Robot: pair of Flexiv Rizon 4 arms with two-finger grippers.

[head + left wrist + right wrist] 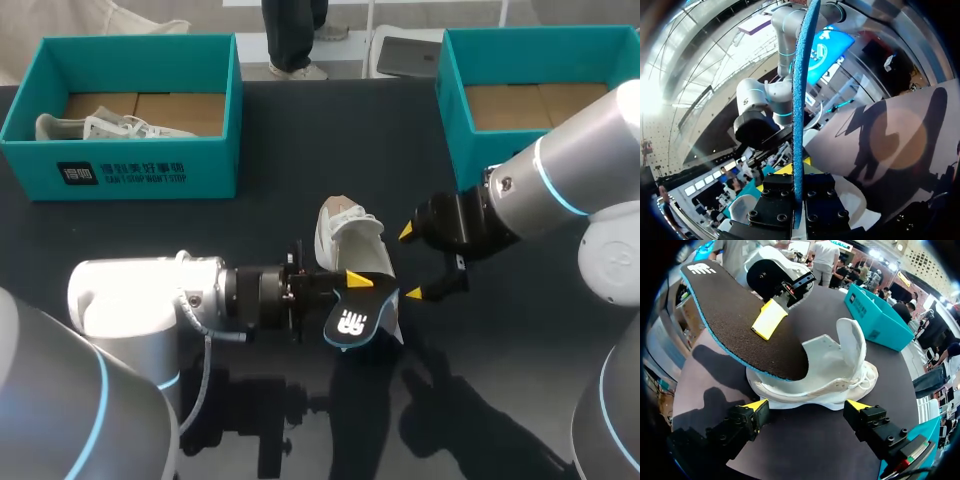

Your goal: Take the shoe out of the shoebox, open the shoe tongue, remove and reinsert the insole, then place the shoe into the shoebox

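A white shoe (345,235) lies on the dark table, its tongue pulled up. My left gripper (352,292) is shut on a black insole (352,322) with a blue edge. One end of the insole is above the shoe's opening and the printed end sticks out towards me. In the left wrist view the insole (800,100) stands edge-on between the left gripper's (799,192) fingers. My right gripper (412,262) is open just right of the shoe. In the right wrist view the shoe (832,372) and insole (735,325) lie just ahead of the open right gripper (806,407).
A teal shoebox (140,165) at the back left holds another white shoe (100,126). A second teal shoebox (455,120) at the back right, behind my right arm, shows a bare cardboard floor; it also appears at the lower right edge of the right wrist view.
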